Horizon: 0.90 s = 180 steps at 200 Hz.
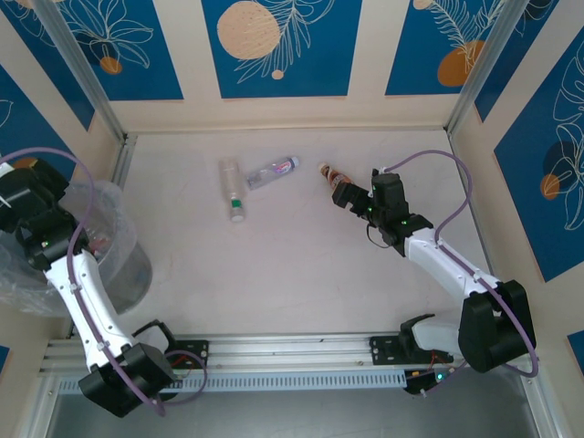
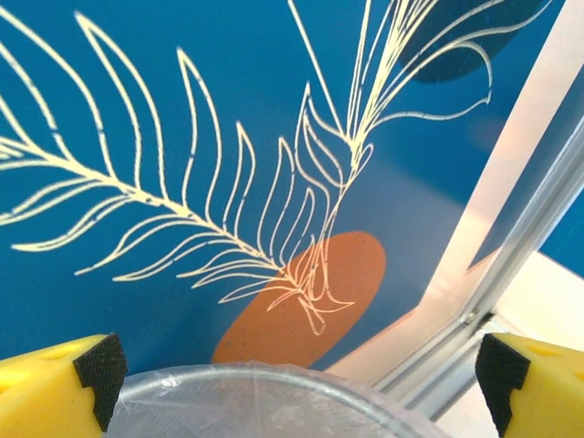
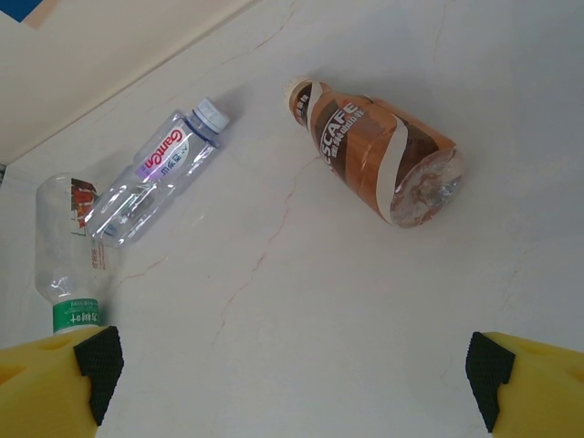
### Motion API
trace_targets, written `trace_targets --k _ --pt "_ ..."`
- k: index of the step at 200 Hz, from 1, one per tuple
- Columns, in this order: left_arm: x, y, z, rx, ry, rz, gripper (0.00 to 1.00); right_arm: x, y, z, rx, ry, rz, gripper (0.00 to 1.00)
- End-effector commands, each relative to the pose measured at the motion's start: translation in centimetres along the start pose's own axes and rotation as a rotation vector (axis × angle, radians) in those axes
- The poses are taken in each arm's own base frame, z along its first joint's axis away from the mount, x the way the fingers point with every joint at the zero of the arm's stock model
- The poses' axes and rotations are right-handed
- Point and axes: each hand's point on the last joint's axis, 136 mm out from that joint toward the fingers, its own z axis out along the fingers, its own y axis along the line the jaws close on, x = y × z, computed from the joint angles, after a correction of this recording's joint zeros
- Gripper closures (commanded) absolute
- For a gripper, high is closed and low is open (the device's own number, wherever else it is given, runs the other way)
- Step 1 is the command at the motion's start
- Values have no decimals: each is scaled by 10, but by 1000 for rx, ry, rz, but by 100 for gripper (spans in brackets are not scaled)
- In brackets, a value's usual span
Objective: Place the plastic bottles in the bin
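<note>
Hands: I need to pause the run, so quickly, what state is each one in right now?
Left hand: open, holding nothing, over the bin.
Right hand: open, holding nothing, brown bottle lying beyond it.

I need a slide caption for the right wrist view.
Open right end effector over a table where a brown bottle, a pale-capped bottle and a green-capped bottle lie.
</note>
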Motion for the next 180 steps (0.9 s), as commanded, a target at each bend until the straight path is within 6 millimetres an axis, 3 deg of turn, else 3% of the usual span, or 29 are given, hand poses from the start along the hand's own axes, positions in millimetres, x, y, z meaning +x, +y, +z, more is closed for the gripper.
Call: trace_targets --k 1,79,109,151,180 --pt "13 -7 -9 29 131 -106 1 2 2 1 -14 20 -5 1" --pt "37 -46 -35 213 289 -200 1 5 6 19 15 127 -94 1" --pt "45 -65 -48 297 327 -197 1 -3 -3 26 63 125 -218 1" --pt "50 -87 -72 398 350 -203 1 -16 -17 38 77 206 -295 1" --pt "52 -107 -101 505 348 -208 1 -23 -22 46 68 240 -323 1"
